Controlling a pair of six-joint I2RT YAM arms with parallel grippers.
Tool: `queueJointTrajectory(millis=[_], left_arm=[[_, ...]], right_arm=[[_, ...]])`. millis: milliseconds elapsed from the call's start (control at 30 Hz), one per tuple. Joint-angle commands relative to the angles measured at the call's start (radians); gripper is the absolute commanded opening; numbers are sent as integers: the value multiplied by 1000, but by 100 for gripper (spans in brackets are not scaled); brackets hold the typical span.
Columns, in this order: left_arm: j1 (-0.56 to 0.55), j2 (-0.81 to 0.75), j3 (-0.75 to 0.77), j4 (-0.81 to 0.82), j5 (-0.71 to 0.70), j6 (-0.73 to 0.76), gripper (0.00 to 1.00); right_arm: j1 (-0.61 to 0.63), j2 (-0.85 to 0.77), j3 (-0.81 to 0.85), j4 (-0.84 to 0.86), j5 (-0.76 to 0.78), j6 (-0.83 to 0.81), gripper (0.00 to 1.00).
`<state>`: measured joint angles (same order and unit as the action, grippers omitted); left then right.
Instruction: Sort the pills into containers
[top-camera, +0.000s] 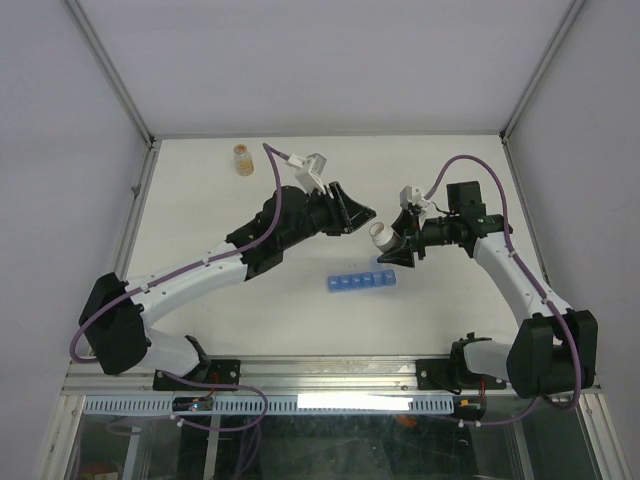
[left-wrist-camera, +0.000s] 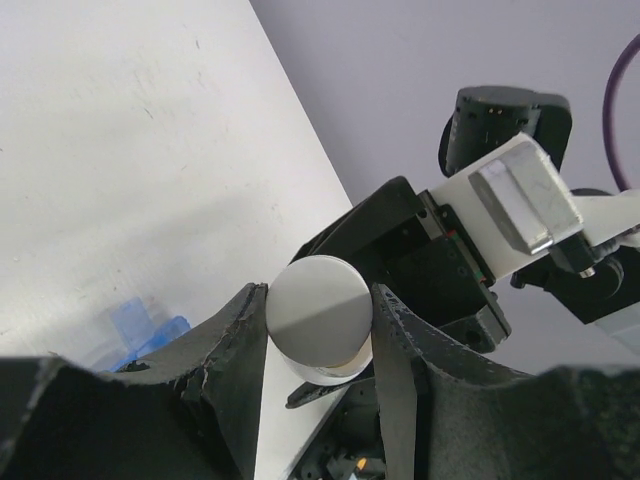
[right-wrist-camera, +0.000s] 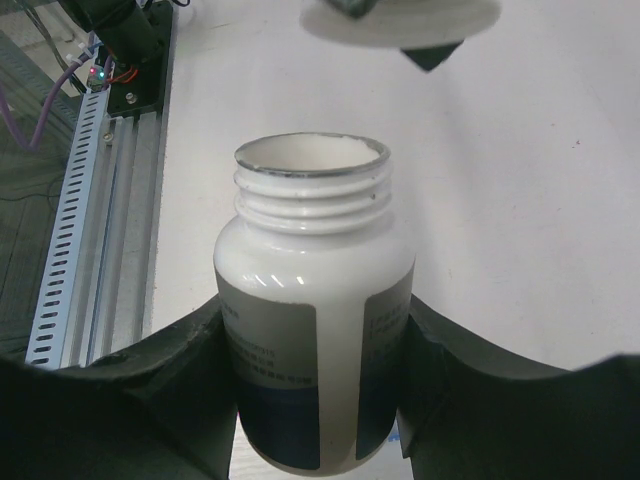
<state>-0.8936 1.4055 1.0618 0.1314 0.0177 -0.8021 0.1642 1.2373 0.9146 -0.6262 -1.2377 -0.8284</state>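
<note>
The containers, a short strip of translucent-blue compartments, lie on the table between the arms; a corner shows in the left wrist view. My right gripper is shut on an uncapped white bottle with a blue-and-grey label, held above the table just beyond the strip. My left gripper is shut on the bottle's round pale cap, held just left of the bottle's mouth; the cap's edge shows in the right wrist view. No pills are visible.
A small amber-orange bottle stands at the far left of the table. White walls close the table at the back and sides. A slotted metal rail runs along the near edge by the arm bases.
</note>
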Motion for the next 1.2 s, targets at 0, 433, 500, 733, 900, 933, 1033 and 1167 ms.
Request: queueJointTrajectory(millis=[0, 433, 500, 733, 900, 933, 1033, 1167], left_arm=[[20, -69, 7, 19, -30, -15, 0], [262, -140, -146, -19, -37, 54, 0], [305, -139, -166, -49, -82, 91, 0], [441, -56, -192, -138, -219, 216, 2], [527, 73, -155, -160, -238, 236, 2], [540, 107, -141, -168, -246, 240, 2], [570, 182, -77, -216, -259, 250, 1], [596, 272, 14, -304, -297, 251, 1]], right_arm=[[0, -10, 33, 21, -20, -2, 0], [-1, -13, 33, 21, -21, -2, 0], [-2, -12, 34, 20, -20, -3, 0], [-3, -10, 33, 22, -20, -2, 0], [-3, -7, 33, 23, -17, -2, 0], [-4, -8, 33, 23, -18, -2, 0], [-5, -8, 32, 23, -17, -1, 0], [-6, -8, 33, 23, -19, 0, 0]])
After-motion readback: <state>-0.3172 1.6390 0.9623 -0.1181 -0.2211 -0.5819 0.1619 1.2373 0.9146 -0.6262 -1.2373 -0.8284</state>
